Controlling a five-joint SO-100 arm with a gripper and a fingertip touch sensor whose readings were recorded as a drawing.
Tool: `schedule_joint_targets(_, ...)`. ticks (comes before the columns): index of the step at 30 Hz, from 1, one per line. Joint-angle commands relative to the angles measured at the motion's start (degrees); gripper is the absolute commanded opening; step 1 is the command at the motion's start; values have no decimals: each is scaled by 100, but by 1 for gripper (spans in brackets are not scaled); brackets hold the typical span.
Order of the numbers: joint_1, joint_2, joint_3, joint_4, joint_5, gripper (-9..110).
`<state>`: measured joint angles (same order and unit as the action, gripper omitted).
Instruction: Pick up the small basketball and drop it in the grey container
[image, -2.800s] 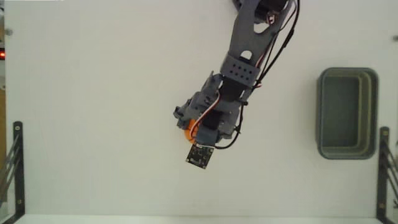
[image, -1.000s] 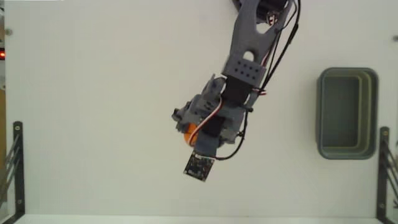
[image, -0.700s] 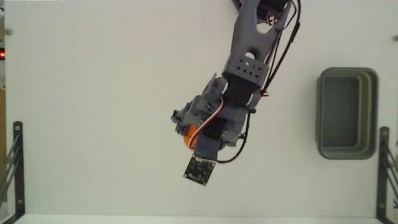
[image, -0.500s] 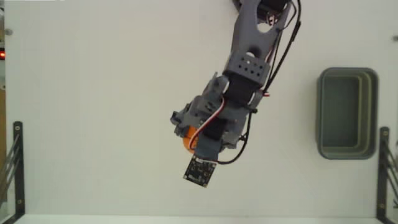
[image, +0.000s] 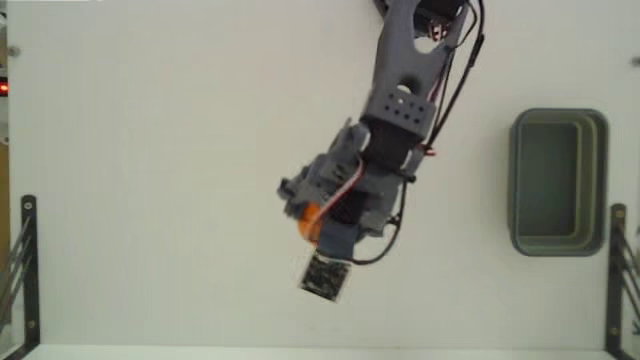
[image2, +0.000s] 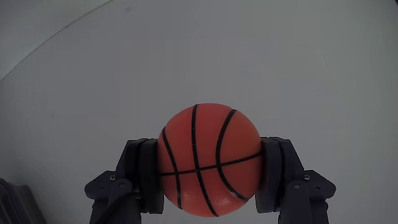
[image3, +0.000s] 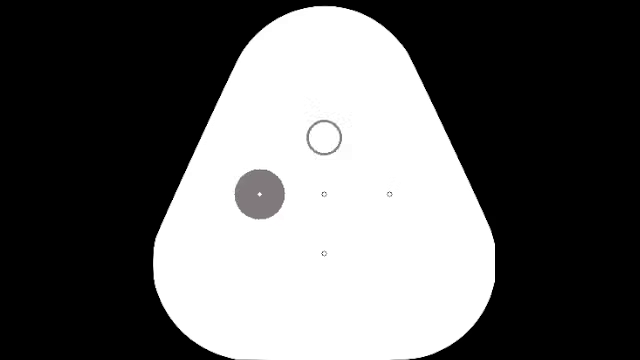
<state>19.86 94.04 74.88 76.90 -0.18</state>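
My tool (image2: 208, 186) is closed on the small basketball (image2: 209, 159), one finger pressed to each flank at its widest line; in the fixed view the small basketball (image: 309, 220) shows only as an orange patch under the arm, well to the left of the grey container (image: 557, 182), over the white tabletop (image: 150, 150). To carry well, I judge: keep the squeeze even, lift clear, swing right until above the grey container's hollow, then release

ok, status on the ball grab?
Gripper shut on small basketball. Grey container at right of fixed view, empty. Bare table between them.
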Motion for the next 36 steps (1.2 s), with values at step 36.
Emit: schedule_joint_targets(36, -3257, -9, -620, 282, 18, 79)
